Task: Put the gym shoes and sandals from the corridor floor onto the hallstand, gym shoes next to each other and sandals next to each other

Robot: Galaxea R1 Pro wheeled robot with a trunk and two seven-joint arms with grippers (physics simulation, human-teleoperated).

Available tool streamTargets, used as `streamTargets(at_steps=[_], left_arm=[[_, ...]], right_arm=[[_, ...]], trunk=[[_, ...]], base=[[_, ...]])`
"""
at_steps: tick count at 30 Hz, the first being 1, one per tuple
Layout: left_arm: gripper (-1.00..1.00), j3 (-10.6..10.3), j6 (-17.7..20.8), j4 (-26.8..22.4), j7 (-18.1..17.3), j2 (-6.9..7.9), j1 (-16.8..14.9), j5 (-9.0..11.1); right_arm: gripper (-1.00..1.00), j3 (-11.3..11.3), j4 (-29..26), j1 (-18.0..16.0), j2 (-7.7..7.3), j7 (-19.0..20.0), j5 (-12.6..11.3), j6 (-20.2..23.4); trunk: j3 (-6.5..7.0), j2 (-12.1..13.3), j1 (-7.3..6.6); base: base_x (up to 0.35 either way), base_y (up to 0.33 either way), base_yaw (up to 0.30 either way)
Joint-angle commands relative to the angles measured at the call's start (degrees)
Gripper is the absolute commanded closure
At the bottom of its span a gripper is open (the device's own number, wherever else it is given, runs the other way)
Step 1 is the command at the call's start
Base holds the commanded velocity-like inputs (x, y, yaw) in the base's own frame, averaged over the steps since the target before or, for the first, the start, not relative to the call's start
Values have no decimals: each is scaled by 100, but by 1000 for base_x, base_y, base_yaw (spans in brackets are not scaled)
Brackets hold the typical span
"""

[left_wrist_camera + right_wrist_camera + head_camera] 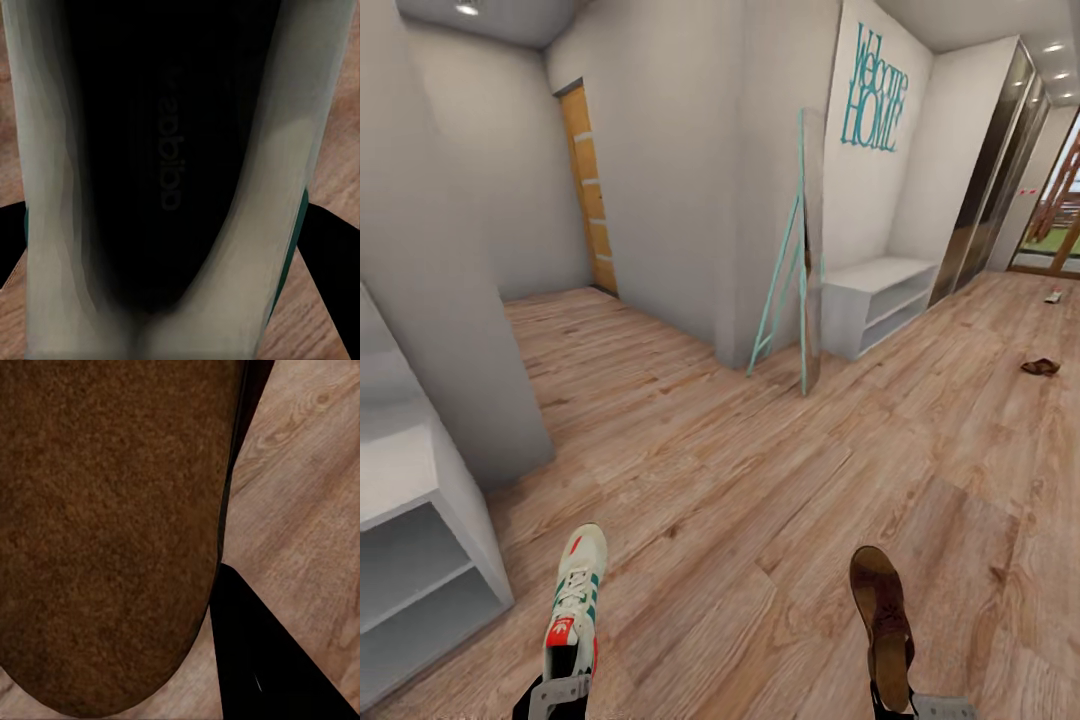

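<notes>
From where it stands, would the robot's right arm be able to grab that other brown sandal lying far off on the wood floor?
Probably not. Its right gripper already holds one brown leather sandal, and the other small brown sandal lies well across the wood-plank floor.

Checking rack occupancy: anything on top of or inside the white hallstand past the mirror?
The hallstand shows a bare flat top and two open shelves with nothing visible. The standing mirror hides its near end, so that part can't be checked.
</notes>
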Motion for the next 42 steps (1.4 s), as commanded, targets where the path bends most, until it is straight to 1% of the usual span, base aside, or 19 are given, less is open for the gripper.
streamTargets(at_steps=[1,18,27,31,42], left_arm=[[100,14,-17,5,-26,-2,-5,11],[100,13,-20,2,-26,-2,-5,11],[100,14,-20,5,-26,-2,-5,11],[100,14,-20,5,-26,-2,-5,11],[100,15,-11,5,-26,-2,-5,11]], right_arm=[[100,-25,2,-2,1,8,12,-15],[100,-25,1,-2,1,25,21,-7],[100,-25,1,-2,1,18,19,-8],[100,-25,1,-3,1,17,19,-7],[100,-16,10,-3,64,22,25,0]], trunk=[[-1,-2,-1],[56,-2,-1],[68,-2,-1],[68,-2,-1],[68,-2,-1]], base=[[-1,0,258],[-1,-1,262],[-143,-181,271],[-136,-81,274],[-14,-8,276]])
